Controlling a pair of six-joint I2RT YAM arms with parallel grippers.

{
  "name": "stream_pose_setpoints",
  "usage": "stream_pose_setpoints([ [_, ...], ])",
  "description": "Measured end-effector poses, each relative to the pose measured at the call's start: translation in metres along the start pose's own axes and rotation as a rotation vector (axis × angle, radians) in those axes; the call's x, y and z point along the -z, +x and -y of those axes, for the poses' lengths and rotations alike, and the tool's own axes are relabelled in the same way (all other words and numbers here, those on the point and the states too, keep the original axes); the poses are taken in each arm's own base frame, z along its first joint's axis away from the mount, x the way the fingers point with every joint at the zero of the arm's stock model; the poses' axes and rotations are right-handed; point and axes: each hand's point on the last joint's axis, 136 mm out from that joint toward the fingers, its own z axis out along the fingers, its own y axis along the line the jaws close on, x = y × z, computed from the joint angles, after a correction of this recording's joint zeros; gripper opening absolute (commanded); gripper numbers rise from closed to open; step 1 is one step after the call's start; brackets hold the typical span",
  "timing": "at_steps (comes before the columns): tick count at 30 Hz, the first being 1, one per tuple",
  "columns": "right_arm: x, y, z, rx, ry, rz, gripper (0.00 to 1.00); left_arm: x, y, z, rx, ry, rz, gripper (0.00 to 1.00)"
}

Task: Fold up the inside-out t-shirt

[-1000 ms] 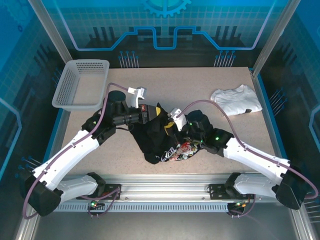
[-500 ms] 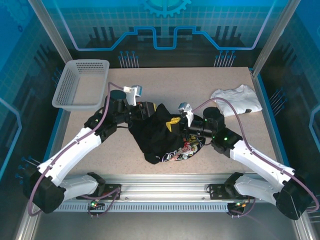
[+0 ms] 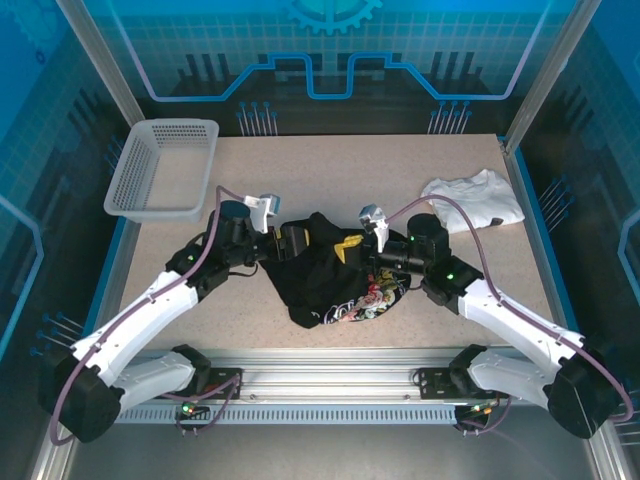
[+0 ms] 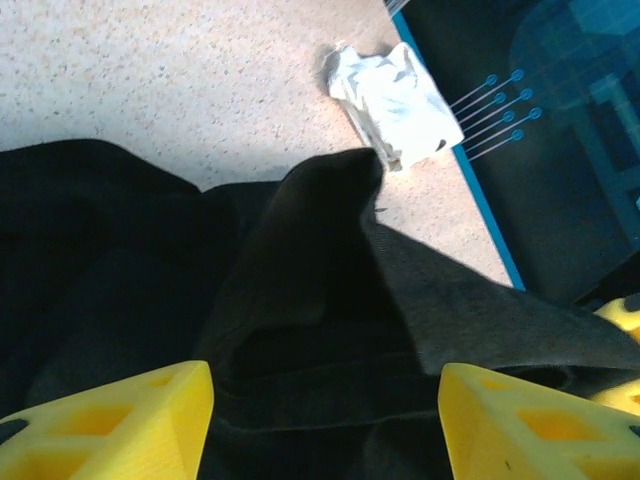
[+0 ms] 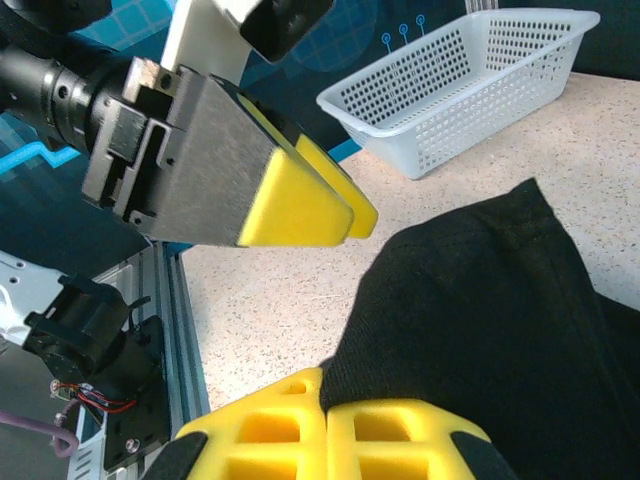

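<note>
Right tool (image 5: 325,395) pinches the inside-out t-shirt (image 3: 318,275); left tool (image 4: 325,388) gapes open over it. Limp, light cloth (bunched on the surface (image 3: 400,170)), likely best held at hem corners.

Our left arm (image 3: 150,305) and right arm (image 3: 510,320) are white shells on black joints with purple cables (image 3: 441,199); left end effector (image 4: 325,400) and right end effector (image 5: 325,432) bear yellow pads (image 4: 520,425).

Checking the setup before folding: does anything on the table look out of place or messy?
The inside-out t-shirt is bunched in a rumpled heap at the centre, not spread flat, with one edge pinched up by the right gripper. A white garment lies crumpled near the far right corner.
</note>
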Motion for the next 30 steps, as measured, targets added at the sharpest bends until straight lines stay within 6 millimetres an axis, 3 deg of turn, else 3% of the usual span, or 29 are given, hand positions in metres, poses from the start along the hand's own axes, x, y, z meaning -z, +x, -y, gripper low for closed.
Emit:
stream_pose_setpoints([
  [4, 0.001, 0.0, -0.001, -0.003, -0.001, 0.003, 0.0, -0.02, 0.01, -0.015, 0.032, -0.035, -0.053, 0.63],
  [7, 0.004, -0.002, -0.003, 0.0, -0.003, 0.013, 0.0, -0.038, 0.018, -0.026, 0.061, -0.051, -0.092, 0.55],
  [11, 0.01, -0.004, -0.007, 0.009, -0.006, 0.029, 0.0, -0.058, 0.026, -0.033, 0.094, -0.041, -0.137, 0.28],
  [13, 0.013, -0.002, -0.009, 0.013, -0.007, 0.035, 0.0, -0.064, 0.026, -0.03, 0.098, -0.012, -0.141, 0.12],
  [15, 0.016, 0.002, -0.009, 0.017, -0.003, 0.036, 0.0, -0.065, 0.02, -0.023, 0.082, 0.025, -0.123, 0.02],
  [18, 0.018, 0.015, -0.006, 0.028, 0.017, 0.018, 0.14, -0.06, 0.005, -0.006, 0.023, 0.092, -0.067, 0.0],
  [22, 0.011, 0.037, -0.01, 0.062, 0.009, -0.051, 0.38, -0.036, -0.021, 0.028, -0.089, 0.199, 0.045, 0.0],
  [26, 0.01, 0.052, -0.016, 0.109, -0.003, -0.116, 0.45, -0.01, -0.037, 0.054, -0.202, 0.273, 0.131, 0.0],
  [30, 0.021, 0.038, -0.016, 0.174, 0.023, -0.099, 0.47, -0.003, -0.037, 0.062, -0.257, 0.299, 0.142, 0.0],
])
